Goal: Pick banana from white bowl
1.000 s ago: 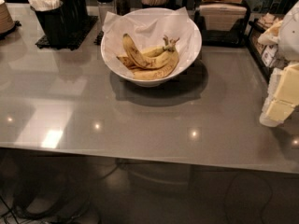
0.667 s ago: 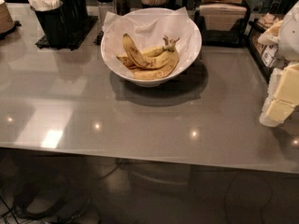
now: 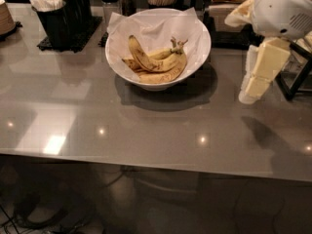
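Banana [image 3: 139,56], the curved ripe yellow one with heavy brown-black streaks, is lying inside the large round glossy white bowl [image 3: 204,45], leaning across plainer yellow bananas [image 3: 165,74] on a crumpled white paper liner [image 3: 156,26]. The bowl is sitting on the glossy grey surface [image 3: 146,135]. The cream-coloured gripper [image 3: 248,94] is hanging tip-down well to the bowl's right, apart from it; it is released. Black cutlery holders [image 3: 61,23] are standing to the bowl's left.
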Robot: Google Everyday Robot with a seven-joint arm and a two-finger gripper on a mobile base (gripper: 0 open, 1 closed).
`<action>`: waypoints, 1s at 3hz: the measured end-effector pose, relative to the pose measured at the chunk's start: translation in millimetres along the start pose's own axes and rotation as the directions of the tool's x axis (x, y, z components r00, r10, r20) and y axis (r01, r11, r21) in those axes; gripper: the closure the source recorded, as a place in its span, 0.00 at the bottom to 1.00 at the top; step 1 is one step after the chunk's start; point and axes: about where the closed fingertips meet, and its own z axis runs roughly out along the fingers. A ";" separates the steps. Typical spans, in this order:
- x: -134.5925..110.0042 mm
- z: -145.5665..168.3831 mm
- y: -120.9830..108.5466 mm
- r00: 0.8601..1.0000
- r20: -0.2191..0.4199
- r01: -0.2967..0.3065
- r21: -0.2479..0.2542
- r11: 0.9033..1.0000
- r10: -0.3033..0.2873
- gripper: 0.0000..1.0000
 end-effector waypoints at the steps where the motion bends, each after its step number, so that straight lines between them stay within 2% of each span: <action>1: -43.1 17.6 -20.1 0.993 0.077 0.099 -0.062 0.993 -0.094 0.00; 2: -47.9 16.7 -24.1 0.992 0.084 0.103 -0.047 0.994 -0.099 0.00; 3: -45.1 32.3 -40.4 0.986 0.138 0.097 -0.045 0.994 -0.090 0.00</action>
